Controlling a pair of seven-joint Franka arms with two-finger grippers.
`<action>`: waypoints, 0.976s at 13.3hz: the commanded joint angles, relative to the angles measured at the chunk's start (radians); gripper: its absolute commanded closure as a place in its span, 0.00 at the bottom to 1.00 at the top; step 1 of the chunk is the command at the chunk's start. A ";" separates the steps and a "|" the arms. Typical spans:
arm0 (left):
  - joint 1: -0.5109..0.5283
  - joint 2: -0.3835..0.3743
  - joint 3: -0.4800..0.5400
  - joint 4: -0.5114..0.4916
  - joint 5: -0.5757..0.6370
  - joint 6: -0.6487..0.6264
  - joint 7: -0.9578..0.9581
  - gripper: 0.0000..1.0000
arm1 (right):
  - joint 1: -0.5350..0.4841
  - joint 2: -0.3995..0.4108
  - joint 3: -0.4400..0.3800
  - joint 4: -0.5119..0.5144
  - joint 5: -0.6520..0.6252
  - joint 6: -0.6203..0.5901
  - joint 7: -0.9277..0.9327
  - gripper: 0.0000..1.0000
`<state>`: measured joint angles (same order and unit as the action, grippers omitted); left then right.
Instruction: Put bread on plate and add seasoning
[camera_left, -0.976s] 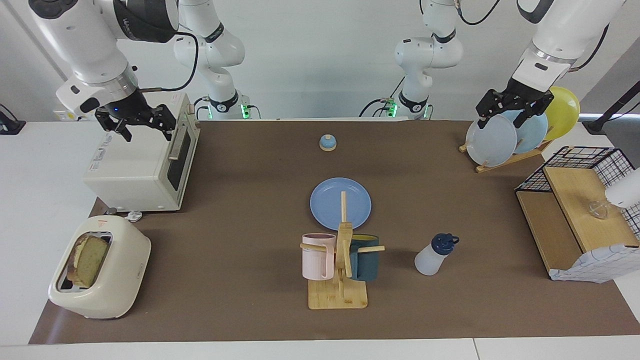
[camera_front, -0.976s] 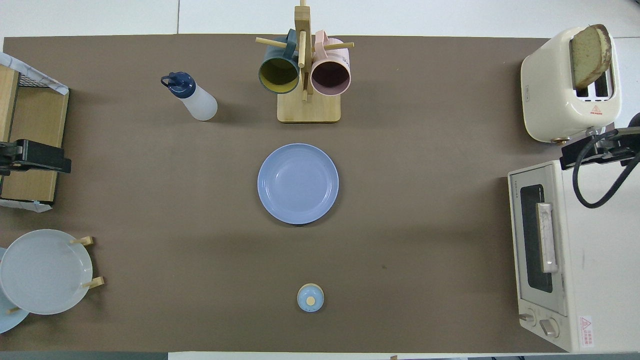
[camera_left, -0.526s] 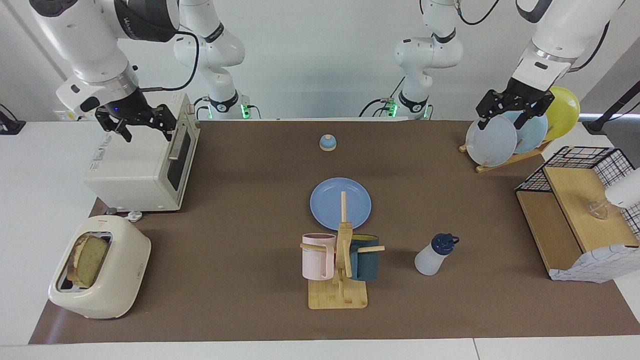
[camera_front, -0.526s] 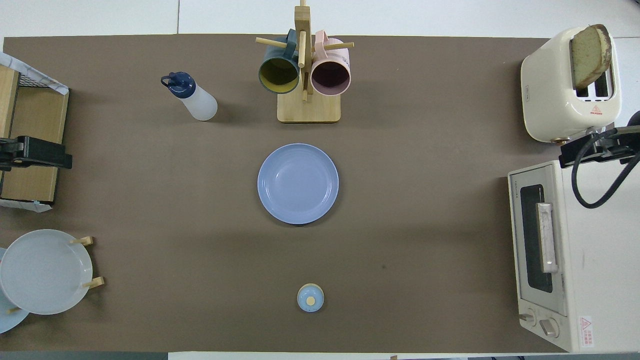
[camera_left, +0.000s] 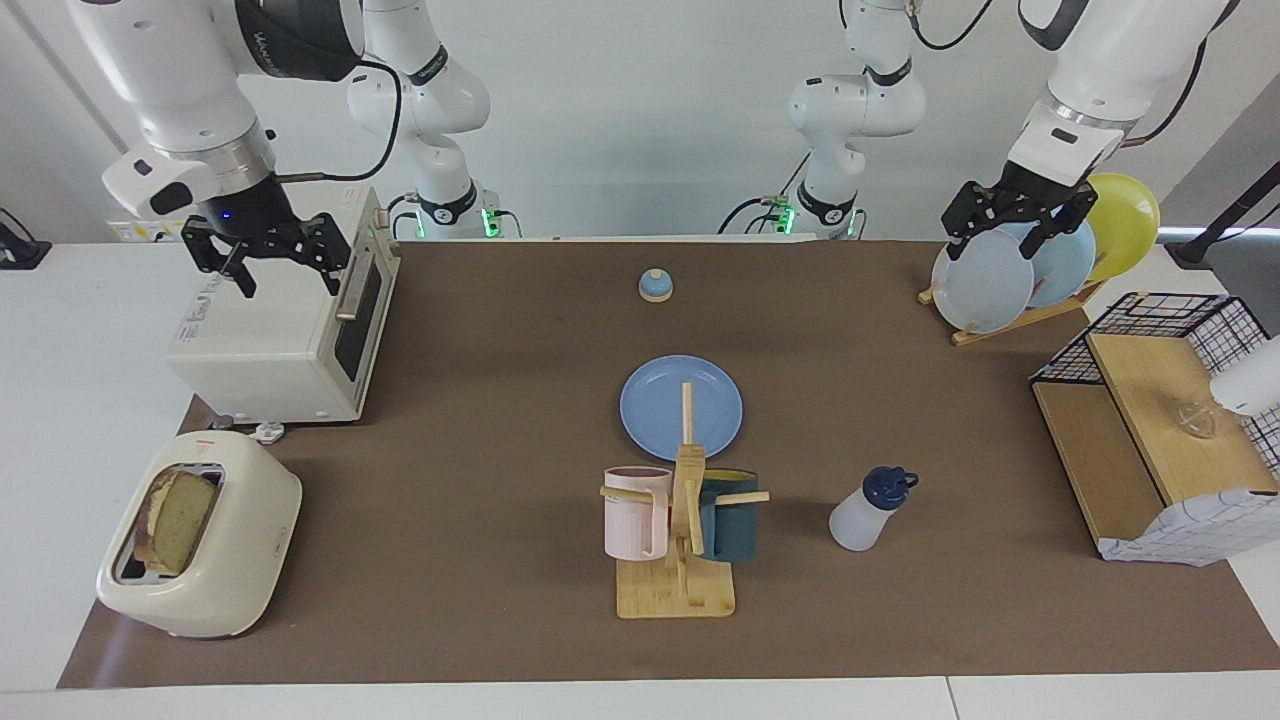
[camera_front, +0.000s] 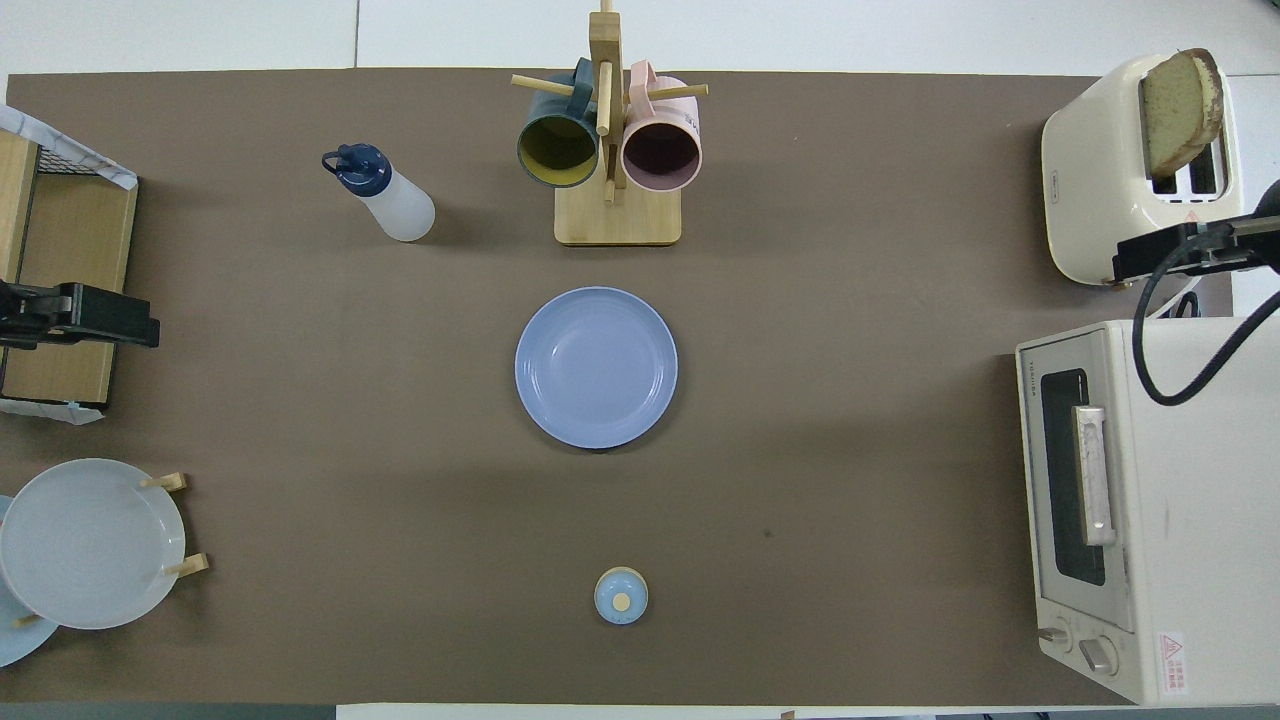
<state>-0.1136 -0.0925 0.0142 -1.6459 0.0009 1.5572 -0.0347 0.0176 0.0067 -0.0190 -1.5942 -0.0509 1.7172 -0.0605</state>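
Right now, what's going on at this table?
Nothing is being handled yet. The bread sits in the toaster at the right arm's end of the table, the plate lies bare mid-table, and the seasoning bottle stands beside the mug rack. The right gripper hangs open over the toaster oven; the left gripper hangs open near the plate rack. Neither holds anything.
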 joint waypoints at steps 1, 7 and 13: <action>-0.011 -0.059 0.001 -0.101 0.019 0.068 -0.016 0.00 | -0.005 -0.002 0.002 -0.021 -0.009 0.117 -0.034 0.00; -0.092 -0.156 -0.005 -0.371 0.018 0.401 -0.016 0.00 | -0.045 0.041 -0.001 -0.104 -0.009 0.393 -0.104 0.00; -0.141 -0.190 -0.005 -0.570 0.018 0.677 -0.095 0.00 | -0.096 0.182 -0.006 -0.095 -0.136 0.602 -0.105 0.01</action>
<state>-0.2270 -0.2303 0.0030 -2.1085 0.0012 2.1201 -0.0691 -0.0556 0.1633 -0.0334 -1.6916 -0.1552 2.2775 -0.1465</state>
